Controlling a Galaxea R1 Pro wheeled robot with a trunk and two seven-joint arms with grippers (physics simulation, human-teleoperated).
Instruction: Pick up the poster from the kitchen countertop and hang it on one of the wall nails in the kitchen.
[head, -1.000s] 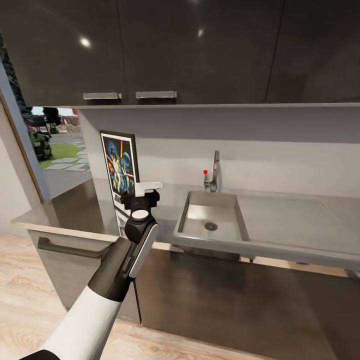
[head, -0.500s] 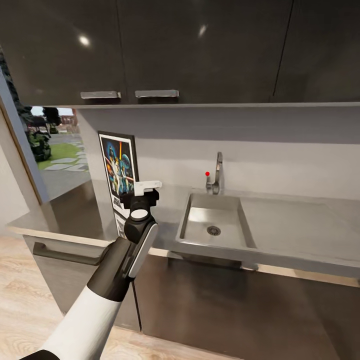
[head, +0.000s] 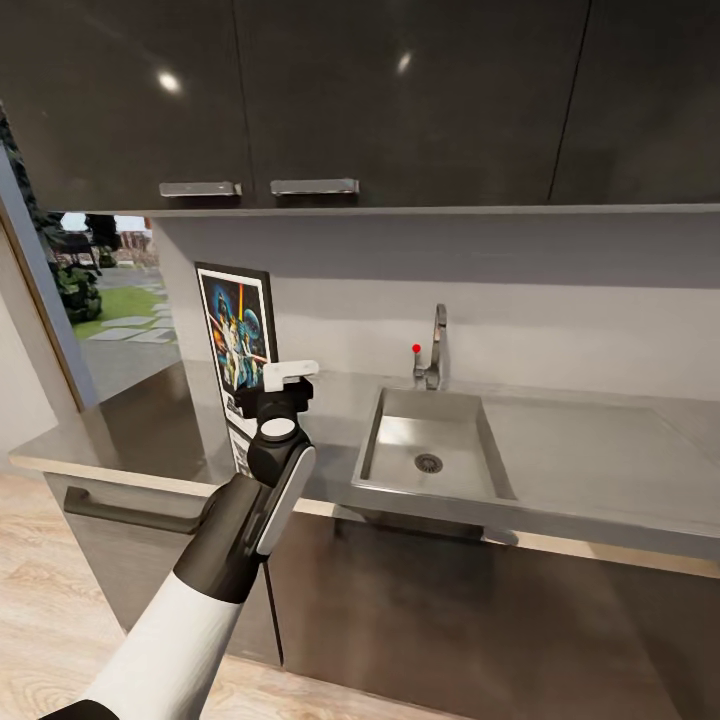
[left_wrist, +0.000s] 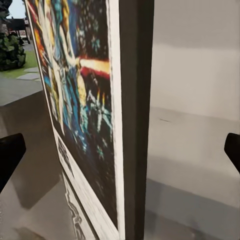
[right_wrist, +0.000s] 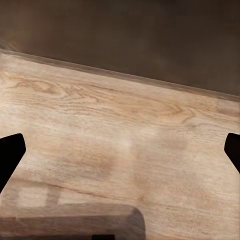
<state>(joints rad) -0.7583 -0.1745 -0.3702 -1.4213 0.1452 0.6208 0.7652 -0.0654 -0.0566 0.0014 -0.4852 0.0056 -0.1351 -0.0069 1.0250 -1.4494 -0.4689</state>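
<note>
Upright near the kitchen countertop's (head: 600, 450) left end, the black-framed, colourful poster (head: 238, 345) sits between the left gripper's (head: 275, 385) spread fingers; the right gripper (right_wrist: 120, 155) hangs open over wood floor (right_wrist: 120, 125).

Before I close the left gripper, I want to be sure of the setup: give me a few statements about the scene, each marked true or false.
1. The poster stands upright on the kitchen countertop. True.
2. The left gripper is shut on the poster. False: its fingertips are spread wide, with the poster's edge between them, untouched.
3. The sink lies to the left of the poster in the head view. False: it lies to the right.
4. The tap stands behind the sink, with a red dot beside it. True.
5. The right gripper looks down on wooden floor. True.
6. The poster hangs on a wall nail. False: it rests on the countertop.
</note>
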